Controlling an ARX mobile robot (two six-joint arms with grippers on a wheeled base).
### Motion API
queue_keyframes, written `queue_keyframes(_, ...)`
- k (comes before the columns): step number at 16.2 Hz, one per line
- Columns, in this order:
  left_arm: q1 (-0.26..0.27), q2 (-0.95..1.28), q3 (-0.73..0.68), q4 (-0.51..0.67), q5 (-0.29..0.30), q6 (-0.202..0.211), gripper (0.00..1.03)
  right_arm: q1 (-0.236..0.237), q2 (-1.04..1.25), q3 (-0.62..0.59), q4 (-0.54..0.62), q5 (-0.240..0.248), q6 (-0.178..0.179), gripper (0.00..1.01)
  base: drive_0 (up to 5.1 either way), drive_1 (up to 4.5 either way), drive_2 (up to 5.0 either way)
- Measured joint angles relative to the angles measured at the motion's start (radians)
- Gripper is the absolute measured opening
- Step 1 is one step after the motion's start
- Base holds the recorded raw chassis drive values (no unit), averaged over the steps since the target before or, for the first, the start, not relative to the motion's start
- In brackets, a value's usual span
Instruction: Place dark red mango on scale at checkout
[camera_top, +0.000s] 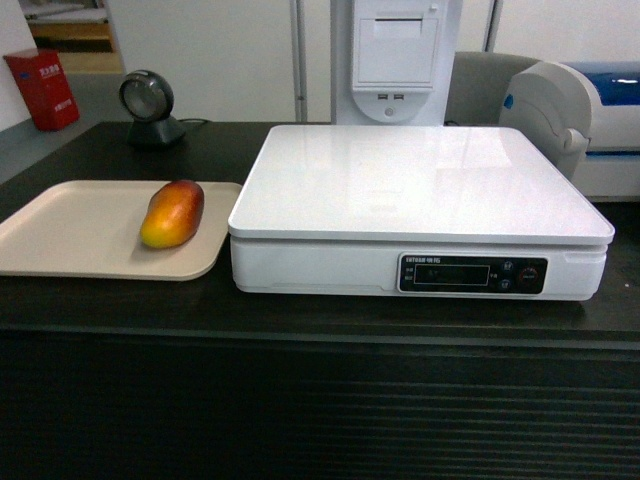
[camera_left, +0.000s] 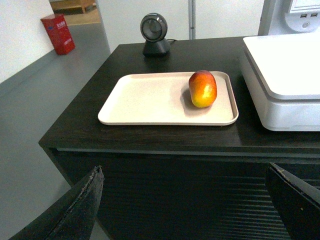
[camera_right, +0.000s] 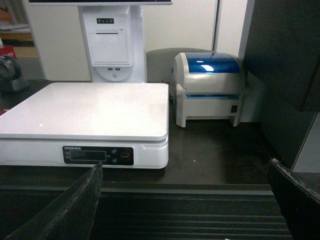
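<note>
The dark red mango (camera_top: 172, 213) lies on the right part of a beige tray (camera_top: 70, 230), red at its far end and orange-yellow at the near end; the left wrist view shows this mango (camera_left: 202, 88) too. Right of the tray stands the white scale (camera_top: 415, 180), its platform bare and its dark display strip (camera_top: 472, 273) facing me; the scale (camera_right: 87, 110) also fills the left half of the right wrist view. Both sit on the dark checkout counter (camera_top: 300, 330). My left gripper (camera_left: 185, 172) hangs open in front of the ribbed counter front, below and short of the tray. My right gripper (camera_right: 185, 167) is open too, before the counter's edge.
A round black scanner (camera_top: 148, 105) stands behind the tray. A white receipt-printer post (camera_top: 395, 55) rises behind the scale. A white and blue label printer (camera_right: 210, 87) sits right of the scale. A red box (camera_top: 42, 88) rests on the floor at the far left.
</note>
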Motion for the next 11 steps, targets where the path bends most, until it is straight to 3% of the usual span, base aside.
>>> queue_keyframes(1,-0.117,0.037,0.012,0.041,-0.143,0.003,0.98,0.000,0.000,0.000,0.000,0.001,0.000,0.98,0.0,0.00,0.0)
queue_keyframes(2,-0.198,0.074,0.025,0.105,-0.246,0.009,0.98,0.000,0.000,0.000,0.000,0.001,0.000,0.98,0.0,0.00,0.0)
queue_keyframes(3,-0.235,0.135,0.035,0.180,-0.281,0.017,0.98,0.000,0.000,0.000,0.000,0.001,0.000,0.98,0.0,0.00,0.0)
queue_keyframes(4,-0.210,0.229,0.036,0.263,-0.248,0.021,0.98,0.000,0.000,0.000,0.000,0.001,0.000,0.98,0.0,0.00,0.0)
queue_keyframes(5,-0.159,0.326,0.037,0.343,-0.203,0.024,0.98,0.000,0.000,0.000,0.000,0.001,0.000,0.98,0.0,0.00,0.0)
queue_keyframes(7,-0.027,0.543,0.082,0.529,-0.036,0.025,0.98,0.000,0.000,0.000,0.000,0.001,0.000,0.98,0.0,0.00,0.0)
queue_keyframes(9,0.139,0.822,0.193,0.737,0.177,0.025,0.98,0.000,0.000,0.000,0.000,0.001,0.000,0.98,0.0,0.00,0.0)
queue_keyframes(11,0.282,1.120,0.355,0.839,0.395,0.015,0.98,0.000,0.000,0.000,0.000,0.001,0.000,0.98,0.0,0.00,0.0)
